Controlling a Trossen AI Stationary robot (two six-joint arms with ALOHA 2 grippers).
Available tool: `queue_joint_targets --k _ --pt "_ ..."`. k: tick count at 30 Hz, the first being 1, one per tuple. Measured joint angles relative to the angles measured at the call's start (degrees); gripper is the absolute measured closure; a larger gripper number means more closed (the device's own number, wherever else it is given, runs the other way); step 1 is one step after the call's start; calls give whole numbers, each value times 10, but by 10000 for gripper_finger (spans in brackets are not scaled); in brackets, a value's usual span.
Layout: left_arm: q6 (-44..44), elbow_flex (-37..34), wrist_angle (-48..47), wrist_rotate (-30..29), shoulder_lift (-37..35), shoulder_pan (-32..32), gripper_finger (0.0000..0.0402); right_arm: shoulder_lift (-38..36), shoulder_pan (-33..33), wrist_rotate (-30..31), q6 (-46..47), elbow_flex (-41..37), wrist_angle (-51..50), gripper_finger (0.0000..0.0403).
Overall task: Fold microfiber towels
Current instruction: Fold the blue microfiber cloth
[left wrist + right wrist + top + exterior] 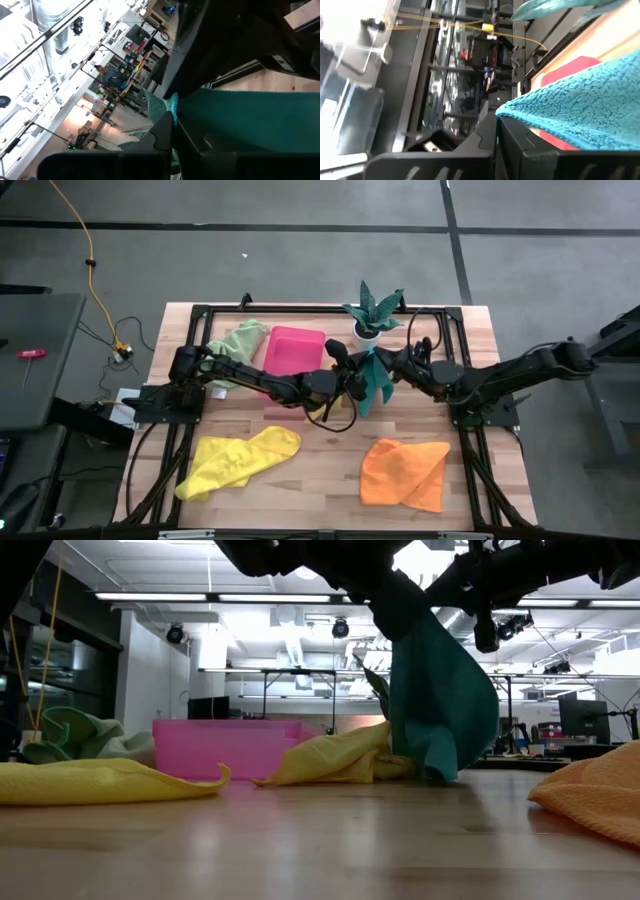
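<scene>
Teal towel (250, 117) is hanging over mid-desk (330, 470), lower edge touching it; left gripper (175, 125) fingers are pinching one top edge, right gripper (497, 127) fingers are pinching the other.

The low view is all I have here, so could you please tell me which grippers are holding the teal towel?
Observer: Both. The left gripper and the right gripper are each shut on an edge of the teal towel.
Operator: Thank you. Where does it hang over the table?
Observer: Near the middle, just in front of a potted plant at the far edge.
Operator: What is the yellow cloth behind it?
Observer: A yellow towel bunched under the left arm, beside the pink tray.
Operator: Is there another yellow one?
Observer: Yes, a second yellow towel lies near the front left, opposite the orange towel.
</scene>
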Motion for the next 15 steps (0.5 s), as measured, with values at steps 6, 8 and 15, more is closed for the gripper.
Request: queue_joint_targets --k 6,8,15 --pt "-60 1 -34 9 -3 -3 400 -45 -6 -35 -100 0 -33 390" --pt "-77 1 -54 14 -3 -3 401 -70 -13 -48 -121 0 -60 372" --pt "-133 11 -122 30 -3 -3 401 -153 -20 -93 -195 0 -177 280"
